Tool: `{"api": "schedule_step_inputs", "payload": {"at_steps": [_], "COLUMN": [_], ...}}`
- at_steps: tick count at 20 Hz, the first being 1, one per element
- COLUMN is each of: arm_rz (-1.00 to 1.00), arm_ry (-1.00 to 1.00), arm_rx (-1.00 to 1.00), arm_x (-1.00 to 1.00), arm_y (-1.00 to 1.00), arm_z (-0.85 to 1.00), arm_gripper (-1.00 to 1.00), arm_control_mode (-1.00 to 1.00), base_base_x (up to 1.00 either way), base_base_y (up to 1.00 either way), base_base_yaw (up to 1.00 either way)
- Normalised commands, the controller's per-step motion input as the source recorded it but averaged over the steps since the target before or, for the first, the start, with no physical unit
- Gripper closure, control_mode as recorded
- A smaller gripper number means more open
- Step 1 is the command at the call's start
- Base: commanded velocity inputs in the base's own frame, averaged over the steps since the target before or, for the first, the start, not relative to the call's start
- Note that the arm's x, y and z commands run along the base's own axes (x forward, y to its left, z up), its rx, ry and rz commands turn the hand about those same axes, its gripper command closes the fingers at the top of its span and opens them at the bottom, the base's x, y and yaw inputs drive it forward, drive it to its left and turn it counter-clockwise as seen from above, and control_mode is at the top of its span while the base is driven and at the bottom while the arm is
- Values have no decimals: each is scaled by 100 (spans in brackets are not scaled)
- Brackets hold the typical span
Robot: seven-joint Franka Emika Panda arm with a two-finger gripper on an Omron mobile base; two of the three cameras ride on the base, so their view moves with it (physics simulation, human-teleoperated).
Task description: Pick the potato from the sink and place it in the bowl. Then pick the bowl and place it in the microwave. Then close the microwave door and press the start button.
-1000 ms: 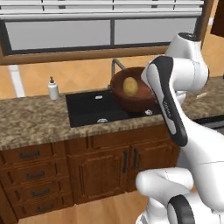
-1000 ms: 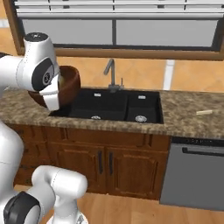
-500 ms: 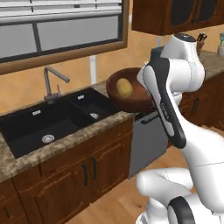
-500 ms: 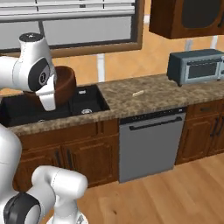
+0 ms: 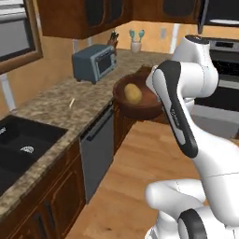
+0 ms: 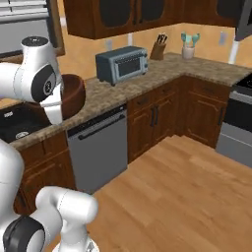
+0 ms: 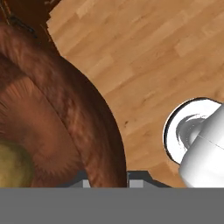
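The dark reddish-brown bowl (image 5: 140, 111) hangs in the air over the wooden floor, off the counter's edge, with the yellowish potato (image 5: 133, 93) lying inside it. My gripper (image 7: 106, 181) is shut on the bowl's rim (image 7: 103, 144), one fingertip on each side of the wall. In the hand view the potato (image 7: 12, 168) sits at the lower left. From the right base view the bowl (image 6: 74, 93) shows behind my forearm. The black sink (image 5: 21, 147) lies far to the left. A corner of the microwave (image 5: 219, 11) shows at the top right, above the stove.
A grey toaster oven (image 5: 95, 63) stands on the granite counter, with a knife block (image 5: 112, 39) and a utensil holder (image 5: 136, 44) in the corner. A steel dishwasher (image 5: 95, 149) sits under the counter. The stove (image 5: 224, 70) is at the right. Wooden floor (image 6: 187, 187) lies open.
Both base views have swung right, from the sink toward the corner and stove, so the camera moved. The bowl with the potato stays gripped in the same place relative to the arm.
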Motion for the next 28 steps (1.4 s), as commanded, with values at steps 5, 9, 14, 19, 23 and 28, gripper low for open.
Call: {"api": "schedule_step_inputs", "payload": {"at_steps": [5, 9, 14, 19, 23, 28], "arm_rz": [0, 0, 0, 0, 0, 0], "arm_ry": [0, 0, 0, 0, 0, 0], "arm_rx": [0, 0, 0, 0, 0, 0], "arm_x": [0, 0, 0, 0, 0, 0], "arm_y": [0, 0, 0, 0, 0, 0], "arm_z": [0, 0, 0, 0, 0, 0], "arm_gripper": [100, 100, 100, 100, 100, 100], "arm_control_mode": [100, 100, 100, 100, 100, 100], "base_base_x": [-15, 0, 27, 84, 100, 100], "base_base_y": [-24, -46, -56, -49, -22, -2], "base_base_yaw": [-75, -73, -62, -43, -12, 6]}}
